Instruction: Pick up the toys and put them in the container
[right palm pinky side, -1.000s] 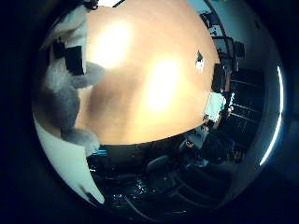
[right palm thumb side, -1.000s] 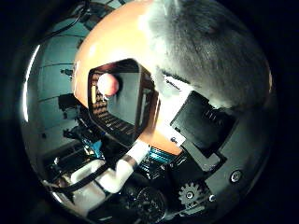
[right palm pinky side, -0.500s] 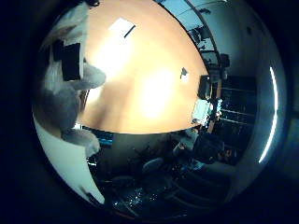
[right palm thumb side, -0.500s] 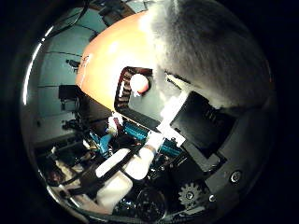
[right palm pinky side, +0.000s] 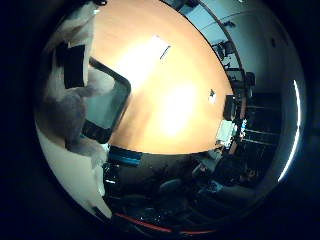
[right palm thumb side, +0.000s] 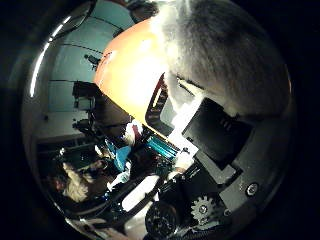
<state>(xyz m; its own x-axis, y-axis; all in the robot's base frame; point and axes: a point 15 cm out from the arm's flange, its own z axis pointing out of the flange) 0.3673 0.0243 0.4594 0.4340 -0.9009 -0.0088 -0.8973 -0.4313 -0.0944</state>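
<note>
My hand (right palm thumb side: 215, 135) is shut on a grey plush toy (right palm thumb side: 225, 55), which fills much of the right thumb side palm view, close to the palm. In the right little finger side palm view the toy (right palm pinky side: 65, 105) lies under a black finger (right palm pinky side: 72, 62). A dark container (right palm pinky side: 108, 100) with a black rim stands on the orange wooden table (right palm pinky side: 180, 80), right beside the held toy. The right thumb side palm view shows one slatted wall of the container (right palm thumb side: 160, 100) at the table's edge; part of its inside shows there.
A small dark item (right palm pinky side: 212, 96) lies on the table's far part, and a white object (right palm pinky side: 232, 108) stands at its end. Chairs and desks (right palm pinky side: 235, 60) stand in the room beyond the table. The floor below holds dark equipment (right palm thumb side: 150, 155).
Both views have shifted, so the hand has moved with the toy. The container now shows beside the toy in the little finger side view. The pink ball seen inside it earlier is out of sight.
</note>
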